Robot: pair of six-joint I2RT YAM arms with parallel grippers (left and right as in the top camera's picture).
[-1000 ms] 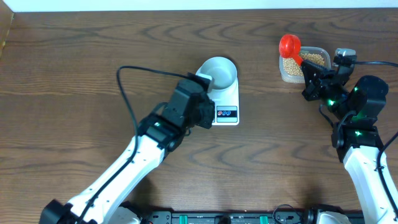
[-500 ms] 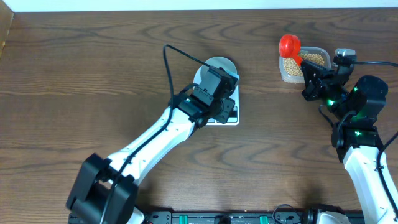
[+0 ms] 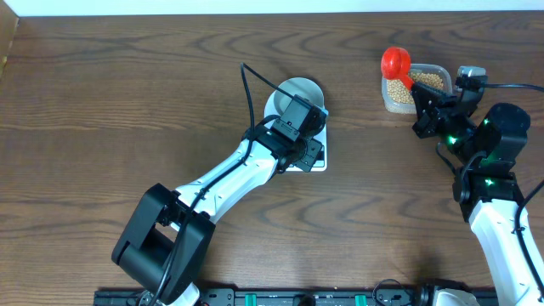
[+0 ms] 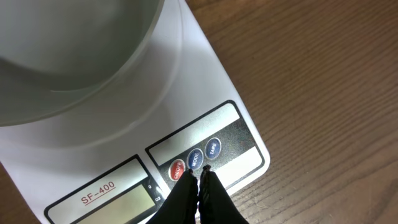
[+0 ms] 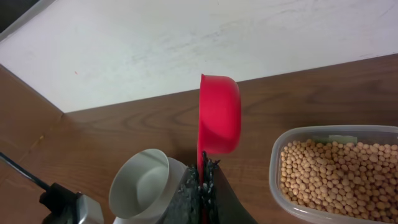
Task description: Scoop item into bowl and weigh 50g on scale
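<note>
Left arm (image 3: 229, 174) reached across the brown wood tabletop (image 3: 102, 102) to the scale (image 4: 186, 93), which sat near the middle of the tabletop. Left jaws were pressed together, thin tips side by side. In the left wrist view the tips sat over the scale's button strip, just below the blue MODE button (image 4: 194, 159), with the red ON/OFF button (image 4: 177, 171) on one side and the blue TARE button (image 4: 212, 148) on the other. Couldn't tell whether the tips actually touched the panel. The SF-400 label (image 4: 98, 191) and part of the grey display (image 4: 127, 202) showed beside the buttons.

The white bowl (image 3: 297, 93) stood upright on the scale's platform at the end away from the buttons. The left arm covered part of it in the overhead view. A black cable (image 3: 251, 81) looped up from the left arm.

Right arm (image 3: 493, 153) was at the right side of the tabletop. Right jaws were clamped on the handle of a red scoop (image 5: 219, 121), which was held up off the tabletop and turned on its side, seen edge-on from the wrist. In the overhead view the scoop (image 3: 395, 61) hung at the edge of the clear plastic tub (image 3: 387, 100), on the side toward the scale.

The soybeans (image 5: 336, 174) lay in that tub as one heap, well apart from the bowl and scale.
</note>
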